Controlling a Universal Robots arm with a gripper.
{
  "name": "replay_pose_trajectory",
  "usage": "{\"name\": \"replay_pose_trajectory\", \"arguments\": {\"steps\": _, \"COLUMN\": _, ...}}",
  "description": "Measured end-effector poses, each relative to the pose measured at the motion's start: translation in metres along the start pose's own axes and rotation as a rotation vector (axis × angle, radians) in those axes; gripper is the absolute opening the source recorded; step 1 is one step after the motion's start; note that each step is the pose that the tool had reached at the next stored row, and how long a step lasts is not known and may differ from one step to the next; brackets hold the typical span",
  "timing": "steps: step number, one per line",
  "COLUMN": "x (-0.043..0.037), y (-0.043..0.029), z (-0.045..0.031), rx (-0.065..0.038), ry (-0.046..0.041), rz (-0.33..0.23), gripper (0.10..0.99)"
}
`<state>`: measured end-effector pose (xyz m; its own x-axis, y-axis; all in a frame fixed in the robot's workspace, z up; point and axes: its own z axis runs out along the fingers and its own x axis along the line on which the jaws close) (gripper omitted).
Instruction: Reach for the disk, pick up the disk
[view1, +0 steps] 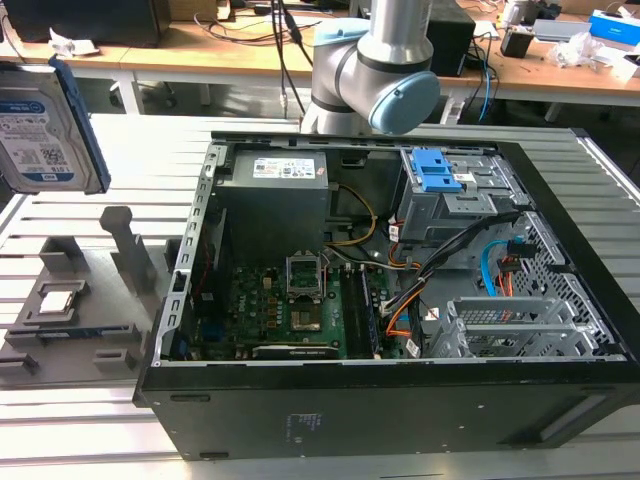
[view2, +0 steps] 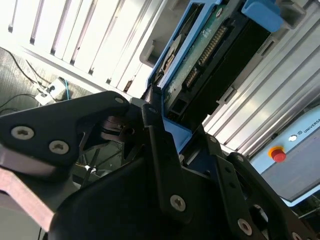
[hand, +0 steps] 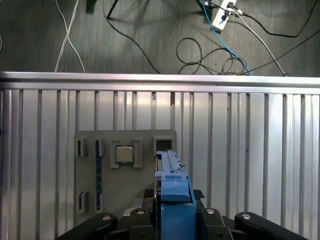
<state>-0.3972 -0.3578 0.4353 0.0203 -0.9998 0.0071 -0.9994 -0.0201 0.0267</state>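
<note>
The disk (view1: 48, 128), a silver hard drive with a white-and-blue label and a blue side bracket, hangs in the air at the exterior view's far left, above the grey holder tray (view1: 85, 300). In the first wrist view I see the disk (hand: 174, 192) edge-on, blue bracket upward, with my gripper (hand: 175, 220) shut on it, black fingers on either side. In the second wrist view the disk (view2: 212, 55) shows its circuit board and connector, and a black finger (view2: 159, 150) presses against its blue edge.
The open black computer case (view1: 400, 400) fills the middle of the slatted metal table (view1: 130, 150); its drive cage has blue latches (view1: 437, 170). The grey tray (hand: 90, 142) holds a small square chip (hand: 124, 154). The arm's base (view1: 375, 75) stands behind the case. Cables lie on the floor (hand: 210, 50).
</note>
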Motion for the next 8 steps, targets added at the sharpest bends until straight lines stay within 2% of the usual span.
{"name": "replay_pose_trajectory", "arguments": {"steps": 8, "x": -0.0005, "y": -0.0014, "z": -0.0198, "rx": -0.003, "ry": -0.0001, "rz": 0.0, "gripper": 0.369}}
